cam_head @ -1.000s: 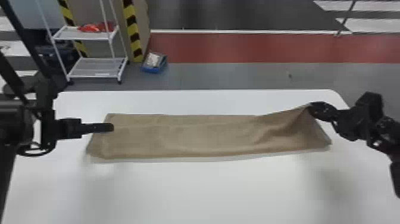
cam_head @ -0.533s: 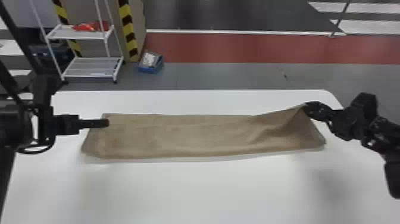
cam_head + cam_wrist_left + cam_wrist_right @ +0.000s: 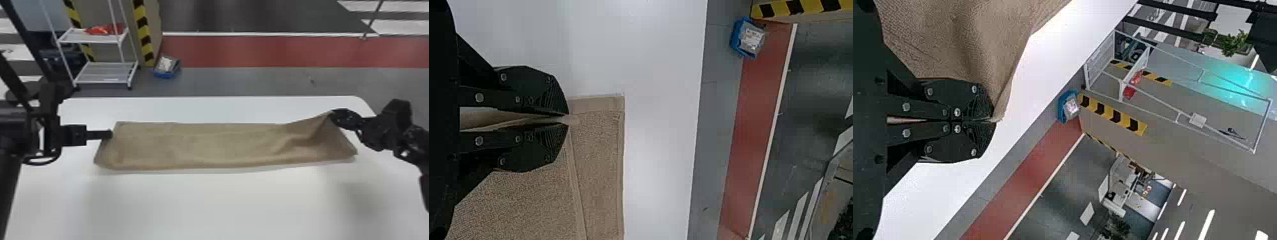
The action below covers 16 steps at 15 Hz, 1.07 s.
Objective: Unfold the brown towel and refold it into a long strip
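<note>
The brown towel (image 3: pixel 204 145) lies as a long strip across the white table, its right far corner lifted into a slanting fold. At the strip's left end is my left gripper (image 3: pixel 110 134). My right gripper (image 3: pixel 333 114) holds up the raised corner. In the left wrist view my left gripper (image 3: pixel 568 119) is closing on the edge of the towel (image 3: pixel 599 165) near its corner. The right wrist view has my right gripper (image 3: pixel 995 121) shut on the corner of the towel (image 3: pixel 960 40), which hangs from the fingertips.
The white table (image 3: pixel 220 204) extends in front of and behind the strip. Past its far edge stand a white wire shelf (image 3: pixel 105 71) with red items and a blue box (image 3: pixel 166 67) on the floor.
The head view has shifted slightly between frames. The towel and both grippers keep nearly the same places relative to each other, with the right corner still raised.
</note>
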Each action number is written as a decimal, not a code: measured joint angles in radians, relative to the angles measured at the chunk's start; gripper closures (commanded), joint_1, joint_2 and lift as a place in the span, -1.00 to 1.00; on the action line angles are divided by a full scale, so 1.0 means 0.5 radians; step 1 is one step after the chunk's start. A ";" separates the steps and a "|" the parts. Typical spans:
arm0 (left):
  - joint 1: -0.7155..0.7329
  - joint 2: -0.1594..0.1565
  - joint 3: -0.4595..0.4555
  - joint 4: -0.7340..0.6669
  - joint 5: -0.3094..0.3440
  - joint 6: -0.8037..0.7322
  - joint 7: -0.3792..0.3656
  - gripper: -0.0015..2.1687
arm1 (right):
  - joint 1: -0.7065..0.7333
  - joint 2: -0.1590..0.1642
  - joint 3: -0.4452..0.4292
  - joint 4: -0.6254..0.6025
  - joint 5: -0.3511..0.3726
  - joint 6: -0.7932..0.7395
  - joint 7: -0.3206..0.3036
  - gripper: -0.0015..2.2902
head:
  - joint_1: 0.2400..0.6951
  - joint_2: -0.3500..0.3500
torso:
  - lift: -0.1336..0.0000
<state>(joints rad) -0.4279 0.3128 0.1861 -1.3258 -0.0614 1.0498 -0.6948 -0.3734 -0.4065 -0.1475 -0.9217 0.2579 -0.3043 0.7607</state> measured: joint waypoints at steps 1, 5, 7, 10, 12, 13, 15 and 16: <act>0.000 0.000 0.007 -0.011 0.000 0.002 -0.003 0.28 | 0.000 0.000 -0.003 0.001 -0.001 0.000 -0.002 0.43 | 1.00 0.00 | -0.82; 0.008 -0.010 0.037 -0.043 0.003 -0.013 -0.001 0.28 | 0.019 -0.005 -0.012 0.005 0.001 0.038 -0.041 0.33 | 1.00 -0.02 | -0.82; 0.009 -0.012 0.035 -0.045 0.003 -0.057 0.011 0.28 | 0.023 -0.012 -0.004 0.024 0.018 0.064 -0.096 0.33 | 1.00 -0.03 | -0.82; 0.014 -0.015 0.030 -0.043 0.003 -0.107 0.025 0.28 | 0.023 -0.021 -0.001 0.044 0.027 0.090 -0.107 0.33 | 1.00 -0.06 | -0.82; 0.021 -0.017 0.055 -0.054 0.008 -0.135 0.017 0.28 | 0.024 -0.034 -0.020 0.029 0.008 0.139 -0.075 0.33 | 1.00 -0.06 | -0.82; 0.034 -0.018 0.081 -0.081 0.016 -0.137 0.000 0.28 | 0.033 -0.042 -0.044 0.003 -0.008 0.174 -0.045 0.33 | 1.00 -0.08 | -0.82; 0.086 -0.014 0.154 -0.178 0.032 -0.103 -0.042 0.28 | 0.069 -0.059 -0.109 -0.085 -0.036 0.281 0.024 0.33 | 1.00 -0.09 | -0.82; 0.110 -0.012 0.184 -0.217 0.041 -0.093 -0.055 0.28 | 0.085 -0.067 -0.139 -0.119 -0.039 0.323 0.043 0.33 | 1.00 -0.10 | -0.82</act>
<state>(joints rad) -0.3726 0.3069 0.2783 -1.4343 -0.0411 1.0034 -0.7223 -0.3311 -0.4398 -0.2168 -0.9813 0.2385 -0.1428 0.7821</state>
